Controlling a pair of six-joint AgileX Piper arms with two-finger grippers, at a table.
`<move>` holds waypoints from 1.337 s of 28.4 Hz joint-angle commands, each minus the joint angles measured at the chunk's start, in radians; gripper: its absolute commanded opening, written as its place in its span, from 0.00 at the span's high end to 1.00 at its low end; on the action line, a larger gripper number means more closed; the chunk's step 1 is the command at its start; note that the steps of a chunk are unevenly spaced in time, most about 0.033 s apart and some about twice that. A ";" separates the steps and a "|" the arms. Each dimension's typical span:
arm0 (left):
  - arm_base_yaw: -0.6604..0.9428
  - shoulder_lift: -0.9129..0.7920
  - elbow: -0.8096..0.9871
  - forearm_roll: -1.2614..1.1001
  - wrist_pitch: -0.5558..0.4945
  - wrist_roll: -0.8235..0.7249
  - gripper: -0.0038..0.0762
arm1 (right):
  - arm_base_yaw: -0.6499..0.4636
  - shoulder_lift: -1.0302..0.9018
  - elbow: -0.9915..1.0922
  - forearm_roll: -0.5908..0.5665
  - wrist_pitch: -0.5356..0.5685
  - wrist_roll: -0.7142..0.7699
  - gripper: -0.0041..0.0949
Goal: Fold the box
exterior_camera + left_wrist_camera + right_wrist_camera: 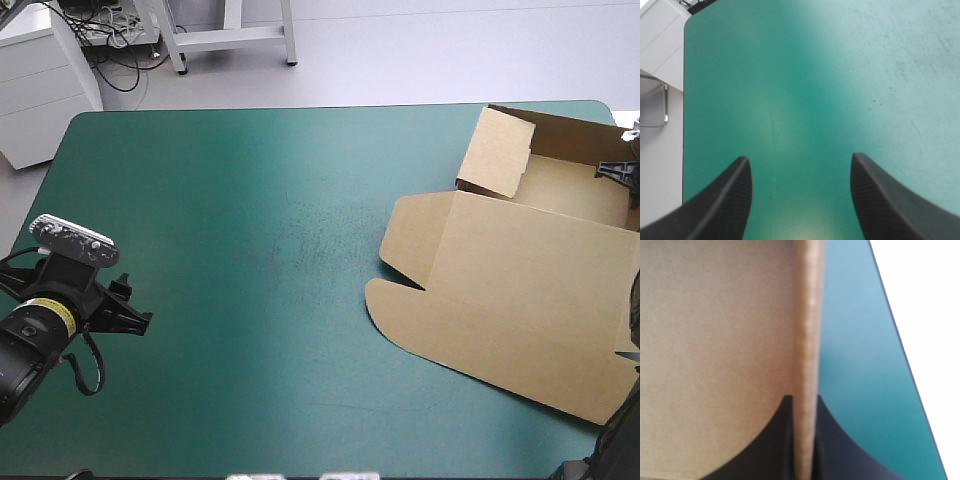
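One wall of the box (520, 270), at the table's (250, 250) far right, is pinched by the right gripper (804, 402); pulling hard could crease it. At the table's near left, the left gripper (799, 157) gapes empty.

Nothing written, printed or numbered can be read in any of the views. A yellow band (46, 313) around the left arm (25, 350), at the lower left of the high view, looks like a label, but it is too small to tell whether it carries print. The box (520, 290), at the right of that frame, shows only bare brown board.
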State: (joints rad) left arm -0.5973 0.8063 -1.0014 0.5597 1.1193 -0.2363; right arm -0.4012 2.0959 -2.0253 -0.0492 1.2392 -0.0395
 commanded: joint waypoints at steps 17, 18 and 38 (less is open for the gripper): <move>-0.005 0.000 -0.027 -0.027 -0.036 -0.002 0.44 | -0.036 -0.021 -0.023 0.049 0.004 -0.047 0.68; -0.005 0.000 -0.027 -0.041 -0.038 0.001 0.45 | -0.036 -0.021 -0.023 0.055 0.002 -0.047 0.62; -0.005 0.006 -0.027 -0.048 -0.034 0.004 0.48 | -0.036 -0.056 -0.027 0.131 -0.032 -0.083 0.30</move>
State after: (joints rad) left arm -0.5973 0.8134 -1.0014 0.4874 1.1231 -0.2286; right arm -0.4327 2.1272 -2.0253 0.0639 1.2349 -0.1024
